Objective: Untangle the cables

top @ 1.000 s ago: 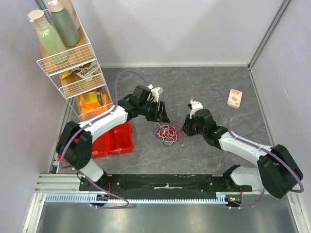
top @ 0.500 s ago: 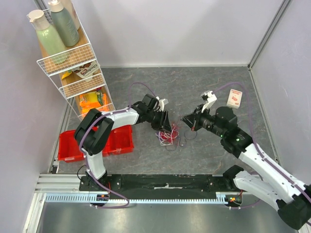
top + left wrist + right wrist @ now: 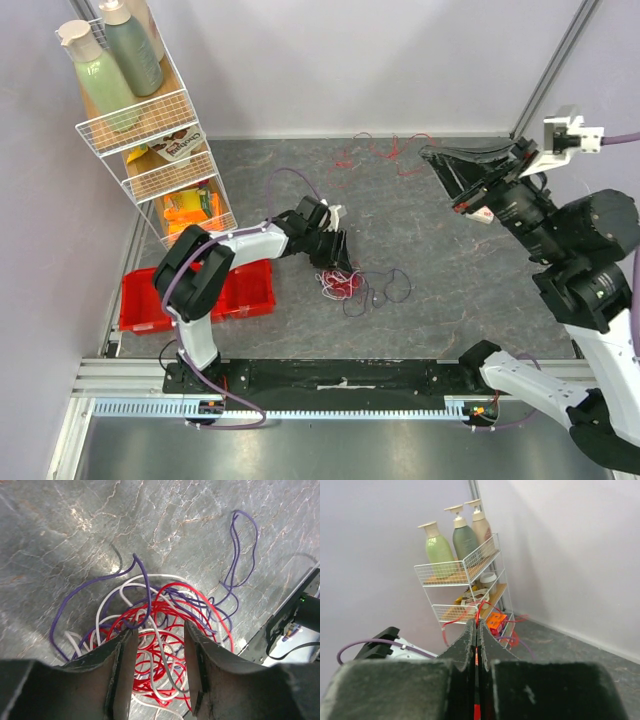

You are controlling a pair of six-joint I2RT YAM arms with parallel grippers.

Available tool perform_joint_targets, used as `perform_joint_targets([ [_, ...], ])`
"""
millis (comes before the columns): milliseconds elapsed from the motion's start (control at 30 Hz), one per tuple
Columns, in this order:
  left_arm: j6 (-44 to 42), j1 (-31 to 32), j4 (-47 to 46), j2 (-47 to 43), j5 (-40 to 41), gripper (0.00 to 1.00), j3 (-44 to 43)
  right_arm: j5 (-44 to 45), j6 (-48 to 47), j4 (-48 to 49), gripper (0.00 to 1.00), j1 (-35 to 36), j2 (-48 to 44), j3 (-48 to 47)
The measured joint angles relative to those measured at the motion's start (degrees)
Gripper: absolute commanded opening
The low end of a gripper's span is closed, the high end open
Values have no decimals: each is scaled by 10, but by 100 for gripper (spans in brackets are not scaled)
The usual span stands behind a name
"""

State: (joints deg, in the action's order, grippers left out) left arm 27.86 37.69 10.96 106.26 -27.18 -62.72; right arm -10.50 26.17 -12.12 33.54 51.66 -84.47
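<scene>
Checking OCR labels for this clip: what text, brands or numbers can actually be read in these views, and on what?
Nothing reads clearly enough to quote.
Brown-and-white snack packet on the wire rack: it has print, too blurred to read.
White box with red print, far right of the table: too small, partly hidden.
Orange packets on the lower shelf: blurred.
Pump bottles: no label visible.

Tangled cables [image 3: 159, 611] lie between the parted jaws.
</scene>
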Motion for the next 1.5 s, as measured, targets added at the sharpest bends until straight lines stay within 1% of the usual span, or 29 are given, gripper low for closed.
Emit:
perform_joint_targets([
  [100, -15, 0, 10, -27, 18, 55, 2, 20, -11, -14, 0, 0, -9, -9],
  [133, -22, 0, 10, -44, 22, 59, 4, 25, -13, -20, 0, 0, -13, -4],
  [200, -35, 0, 6, -89, 28, 63, 12, 30, -16, -28, 0, 0, -25, 20],
  [367, -68, 0, -40, -249, 33, 69, 59, 17, -20, -38, 0, 0, -56, 133],
  [467, -89, 0, -80, -364, 43, 79, 105, -10, -20, -47, 0, 0, -64, 195],
  [533, -102, 0, -116, -435, 43, 91, 141, -33, -20, -52, 0, 0, -61, 227],
  [633, -109, 0, -187, -508, 19, 93, 187, -70, -19, -53, 0, 0, -60, 261],
  [700, -108, 0, -240, -530, -7, 94, 212, -97, -12, -39, 0, 0, -59, 278],
  [767, -104, 0, -285, -531, -31, 95, 227, -120, -1, -19, 0, 0, -57, 293],
  [933, -81, 0, -344, -505, -80, 96, 244, -163, 32, 38, 0, 3, -50, 338],
  [1100, -52, 1, -409, -491, -125, 94, 252, -190, 53, 83, 0, 12, -37, 360],
  [1167, -42, 0, -430, -480, -143, 91, 252, -197, 56, 96, 0, 17, -31, 363],
  [1233, -30, 1, -444, -463, -165, 86, 252, -200, 60, 107, 0, 22, -26, 367],
  [1300, -21, 1, -450, -448, -182, 77, 252, -203, 63, 116, 0, 27, -25, 372],
  [1367, -15, 1, -450, -436, -193, 64, 252, -205, 65, 119, 0, 28, -25, 373],
  [1400, -13, 1, -449, -431, -196, 59, 252, -206, 67, 122, 0, 30, -25, 373],
  [1467, -11, 1, -442, -428, -199, 45, 251, -207, 68, 127, 0, 31, -25, 373],
  [1500, -9, 1, -439, -428, -199, 40, 251, -207, 69, 128, 0, 31, -25, 373],
])
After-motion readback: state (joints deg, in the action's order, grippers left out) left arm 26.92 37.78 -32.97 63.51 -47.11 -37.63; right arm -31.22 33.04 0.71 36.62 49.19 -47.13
